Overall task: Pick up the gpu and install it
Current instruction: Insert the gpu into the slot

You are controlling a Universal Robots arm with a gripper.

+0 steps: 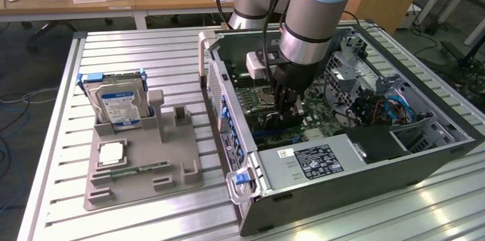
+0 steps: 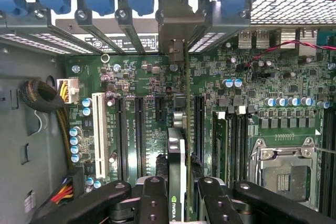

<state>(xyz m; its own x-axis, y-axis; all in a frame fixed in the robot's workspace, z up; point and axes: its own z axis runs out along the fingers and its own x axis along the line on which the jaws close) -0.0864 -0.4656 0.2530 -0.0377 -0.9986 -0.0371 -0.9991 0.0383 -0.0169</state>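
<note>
Right, the tool (image 1: 287, 104) is down inside the open case (image 1: 356, 190), hanging directly over the motherboard (image 2: 136, 72), and it has the gpu (image 2: 177, 156). The wrist view looks down along the card's top edge, a thin dark strip standing edge-on above the motherboard, with the black fingers (image 2: 152, 203) pressed against its two flat faces. So the tool is partly closed and clamped on the card, not gaping and not shut to nothing. The card's silver bracket (image 2: 176, 30) points at the slotted rear wall beyond the motherboard's edge, and the card sits among the long dark slots (image 2: 139, 129), on the side of them toward the CPU socket (image 2: 286, 174). Whether its lower edge has met a slot is hidden beneath the card itself. To my eye, the seating calls for the card square to the motherboard, its lower edge lined up along one slot and the bracket matched to the rear opening. The push should then go straight down and even, since a tilted card would likely catch at one end.
</note>
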